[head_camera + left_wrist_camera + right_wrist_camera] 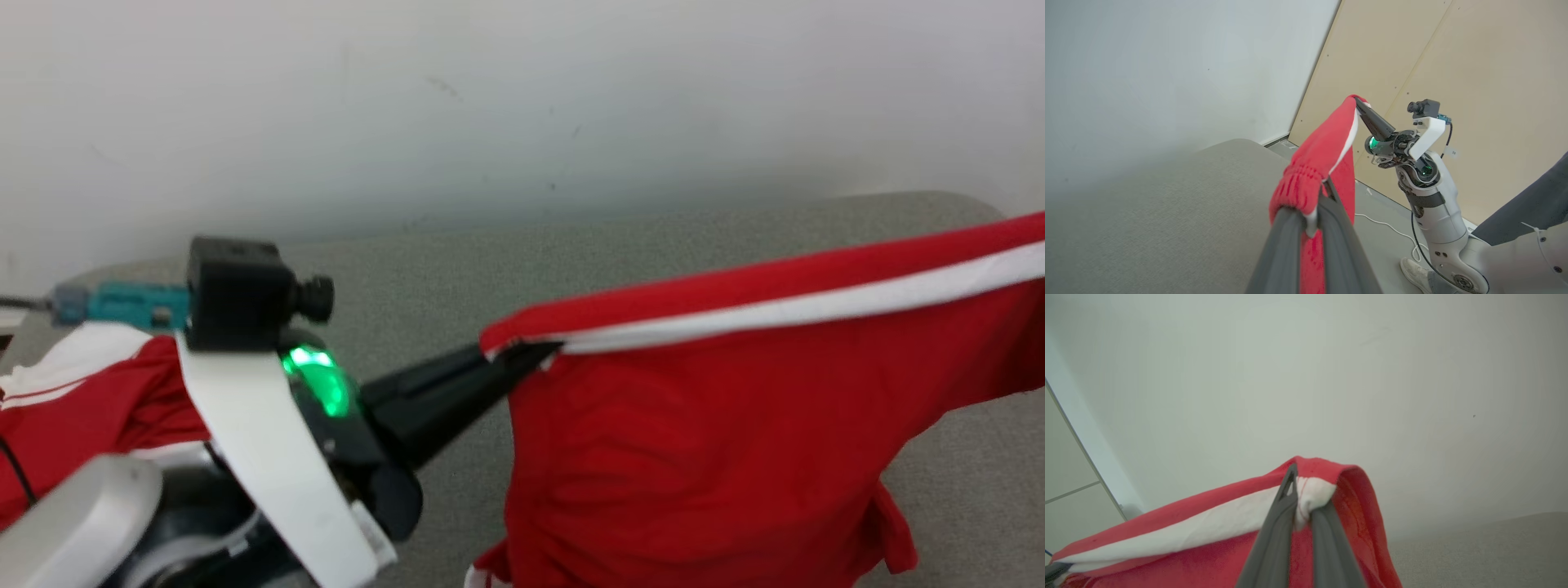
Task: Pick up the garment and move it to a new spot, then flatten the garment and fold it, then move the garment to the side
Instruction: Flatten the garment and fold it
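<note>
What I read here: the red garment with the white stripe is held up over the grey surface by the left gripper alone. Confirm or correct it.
Wrong: both hold it. The left wrist view shows the left gripper and the right gripper each shut on an end of the red garment, held up over the grey surface.

Right gripper (1304, 498) is clamped on the bunched, white-trimmed edge of the red garment (1216, 559). The white stripe (1208, 526) runs down toward the lower left. There's a pale wall (1306, 375) behind and a grey padded surface (1474, 547) at lower right.
</note>
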`<state>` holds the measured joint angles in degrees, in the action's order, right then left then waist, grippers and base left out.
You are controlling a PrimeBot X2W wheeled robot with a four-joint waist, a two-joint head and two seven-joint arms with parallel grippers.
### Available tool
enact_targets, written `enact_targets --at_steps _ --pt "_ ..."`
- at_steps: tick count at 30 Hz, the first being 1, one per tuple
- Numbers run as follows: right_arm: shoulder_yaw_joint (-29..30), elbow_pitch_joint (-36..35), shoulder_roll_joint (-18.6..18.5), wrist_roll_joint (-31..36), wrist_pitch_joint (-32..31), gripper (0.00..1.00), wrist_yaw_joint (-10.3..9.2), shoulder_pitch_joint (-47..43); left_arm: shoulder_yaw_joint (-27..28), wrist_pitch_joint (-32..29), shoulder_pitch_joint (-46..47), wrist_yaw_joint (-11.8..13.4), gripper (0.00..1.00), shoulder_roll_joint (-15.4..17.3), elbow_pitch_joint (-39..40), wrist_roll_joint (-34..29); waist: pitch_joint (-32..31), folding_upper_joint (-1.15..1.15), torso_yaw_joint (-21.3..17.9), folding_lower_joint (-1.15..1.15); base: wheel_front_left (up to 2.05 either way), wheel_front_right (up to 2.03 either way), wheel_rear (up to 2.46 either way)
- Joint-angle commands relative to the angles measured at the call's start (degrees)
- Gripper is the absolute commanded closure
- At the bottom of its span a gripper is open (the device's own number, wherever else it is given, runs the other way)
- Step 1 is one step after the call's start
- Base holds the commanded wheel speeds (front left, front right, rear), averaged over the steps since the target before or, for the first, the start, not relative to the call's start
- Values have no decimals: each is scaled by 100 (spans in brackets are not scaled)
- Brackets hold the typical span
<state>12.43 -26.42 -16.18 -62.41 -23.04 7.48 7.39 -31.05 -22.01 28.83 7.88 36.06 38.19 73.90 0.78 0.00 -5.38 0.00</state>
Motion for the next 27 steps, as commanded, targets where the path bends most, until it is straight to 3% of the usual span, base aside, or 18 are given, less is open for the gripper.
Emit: enact_targets --at_steps 1,6,11,16,21,24,27 --pt "6 117 69 170 -175 100 2 332 56 -138 364 29 100 61 -235 -80 334 0 -34 0 0 0 0" --pt "-102 831 543 980 -838 100 2 1903 -140 -560 1691 -104 100 -194 -1495 -536 1143 0 -14 0 0 0 0" --pt "50 1986 1160 1867 -1068 100 3 3883 -284 -501 3147 -410 100 -735 -2997 -1151 2063 0 19 0 0 0 0" --pt "62 3286 1314 2629 -565 100 2 5553 -353 272 4412 -786 100 -1183 -4600 -2055 2700 0 -37 0 0 0 0" --pt "-156 4269 1308 2527 256 100 2 6624 -383 1481 5268 -1095 100 -1588 -5882 -2787 3090 0 -77 0 0 0 0" --pt "-117 4670 1312 2567 631 100 2 6947 -489 2090 5553 -1249 100 -1828 -6528 -3060 3291 0 -43 0 0 0 0" --pt "-186 4716 1317 2426 911 100 2 6650 -615 2644 5378 -1385 100 -2088 -6976 -3074 3317 0 22 0 0 0 0"
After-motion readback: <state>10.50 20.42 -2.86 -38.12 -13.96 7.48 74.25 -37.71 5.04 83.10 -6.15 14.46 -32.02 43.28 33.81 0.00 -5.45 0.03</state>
